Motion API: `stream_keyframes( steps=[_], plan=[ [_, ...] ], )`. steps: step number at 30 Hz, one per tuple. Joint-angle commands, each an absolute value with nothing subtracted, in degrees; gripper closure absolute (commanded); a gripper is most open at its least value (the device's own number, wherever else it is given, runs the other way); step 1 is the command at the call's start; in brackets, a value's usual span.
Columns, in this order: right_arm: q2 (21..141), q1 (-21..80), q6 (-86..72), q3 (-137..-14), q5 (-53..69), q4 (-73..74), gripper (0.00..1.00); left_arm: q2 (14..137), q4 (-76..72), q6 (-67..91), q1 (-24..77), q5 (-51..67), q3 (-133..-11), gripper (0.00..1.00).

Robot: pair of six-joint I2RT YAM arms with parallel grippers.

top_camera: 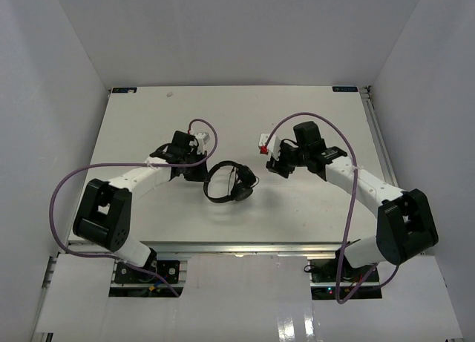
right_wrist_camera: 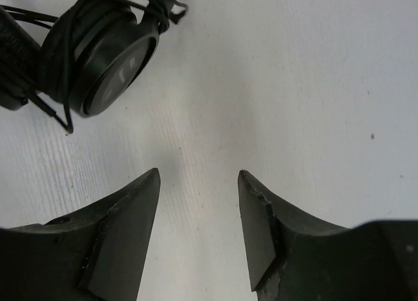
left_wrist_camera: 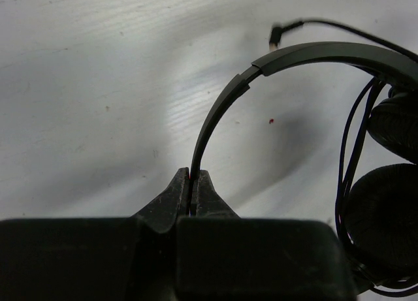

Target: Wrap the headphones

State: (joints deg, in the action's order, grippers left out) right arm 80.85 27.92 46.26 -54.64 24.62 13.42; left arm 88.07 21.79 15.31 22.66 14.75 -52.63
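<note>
We found the headphones (top_camera: 228, 182) held up above the white table (top_camera: 312, 208), and we placed everything else by them. From above they sat between the two arms, the thin arch toward the left arm and the dark cups toward the right arm.

The left gripper (left_wrist_camera: 194, 177) was clamped on the headphones. In its wrist view the two fingers were pressed together on the lower end of the headband (left_wrist_camera: 313, 53), which rose from between them and curved over to the right. Under that arch we saw two round padded earcups (left_wrist_camera: 385, 216), one above the other at the right edge of the view. Strands of the thin black cord (left_wrist_camera: 353, 151) ran down from the headband beside the earcups. The cord's plug (left_wrist_camera: 277, 34) hung above the table just outside the top of the arch.

The right gripper (right_wrist_camera: 199, 174) stood apart from the headphones, on the side opposite the left gripper. Its fingers were spread, with bare table between the tips and nothing held. In its wrist view one earcup lay beyond the left finger and clear of it, tilted, with loops of cord crossing its back.

A purple cable (top_camera: 63, 186) looped off each arm, well away from the headphones.
</note>
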Motion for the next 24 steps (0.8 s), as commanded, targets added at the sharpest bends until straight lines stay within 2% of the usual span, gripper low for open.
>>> stream_keyframes(
  steps=[1,4,10,13,15,16,17,19,22,24],
  plan=[
    [75.0,24.7,43.2,-51.9,27.2,12.9,0.37,90.8,21.0,18.5,22.0,9.6,-57.8,1.0],
    [71.0,23.7,41.8,-48.2,29.0,12.7,0.32,92.7,21.6,20.8,21.5,5.0,-60.0,1.0],
    [60.2,21.8,37.5,-40.1,31.8,12.7,0.15,96.9,22.3,25.1,20.7,-4.3,-63.1,1.0],
    [53.6,20.6,36.8,-36.0,33.5,12.8,0.08,98.1,22.1,25.9,20.6,-5.4,-63.7,0.91],
    [49.5,20.2,36.3,-33.5,33.4,12.9,0.02,98.1,21.9,26.0,20.6,-5.7,-63.6,0.78],
    [48.0,20.0,35.6,-32.6,32.6,13.0,0.03,97.9,21.7,26.1,20.6,-5.6,-63.3,0.69],
    [46.3,19.9,34.3,-31.8,30.9,13.1,0.09,97.3,21.6,26.2,20.6,-5.5,-62.8,0.55],
    [44.4,19.7,32.3,-32.0,28.1,14.0,0.1,96.2,21.4,26.2,20.6,-4.2,-62.1,0.41],
    [42.8,19.3,28.9,-33.6,24.1,16.1,0.1,92.6,21.4,26.2,20.6,-1.8,-60.9,0.27],
    [42.2,19.1,26.8,-34.3,21.0,16.8,0.1,89.8,21.3,26.2,20.6,-0.5,-59.8,0.24]
  ],
)
